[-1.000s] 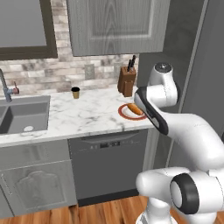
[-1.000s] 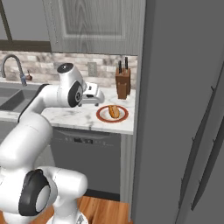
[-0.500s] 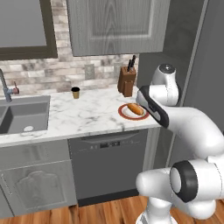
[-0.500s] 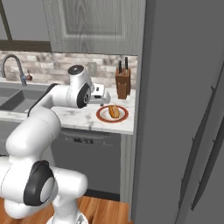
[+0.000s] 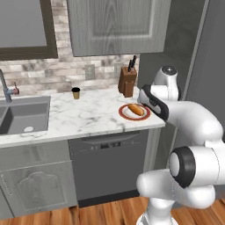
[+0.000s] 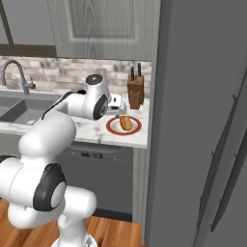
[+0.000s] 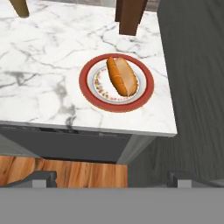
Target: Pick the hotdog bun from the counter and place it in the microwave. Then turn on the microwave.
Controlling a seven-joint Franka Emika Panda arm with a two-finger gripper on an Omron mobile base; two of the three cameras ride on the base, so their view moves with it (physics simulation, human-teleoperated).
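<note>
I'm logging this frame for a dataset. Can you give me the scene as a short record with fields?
target: small oblong orange-brown hotdog bun, lying on a red-rimmed round plate
surface: white grey-veined marble counter, plate near its right end
nearby: brown wooden knife block behind the plate; small dark cup near the backsplash
pincer: above and short of the bun, fingers apart, holding nothing

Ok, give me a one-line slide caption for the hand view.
Hotdog bun on a red-rimmed plate near the marble counter corner.

I see even, soft rendered light, no glare; the bench (image 5: 88, 114) reads bright, with only faint shadows at its back edge. All views are slightly soft.
</note>
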